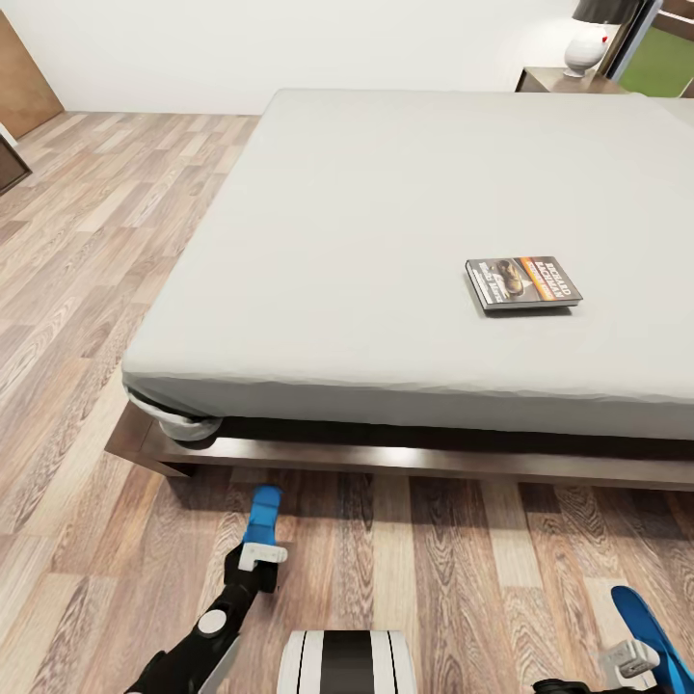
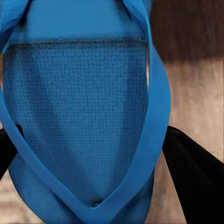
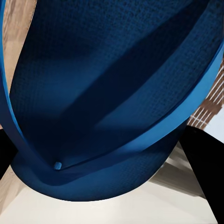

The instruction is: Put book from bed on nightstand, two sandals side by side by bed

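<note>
Left pincer [image 1: 260, 556] grips one flat bright-blue flip-flop sandal [image 1: 261, 516]; right pincer [image 1: 631, 663] grips the other blue sandal [image 1: 648, 625], near right. Small dark paperback book w/ orange band [image 1: 522, 282] lies on pale grey mattress of low dark-wood bed [image 1: 366, 241]; far right, dark-brown wooden nightstand [image 1: 554, 81].

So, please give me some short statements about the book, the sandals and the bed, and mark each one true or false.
1. The book lies flat on the bed. True.
2. Both sandals lie on the floor beside the bed. False: the left gripper holds the left sandal and the right gripper holds the right sandal, above the floor.
3. A white lamp stands on the nightstand beyond the bed. True.
4. The book is already on the nightstand. False: it is on the mattress.
</note>
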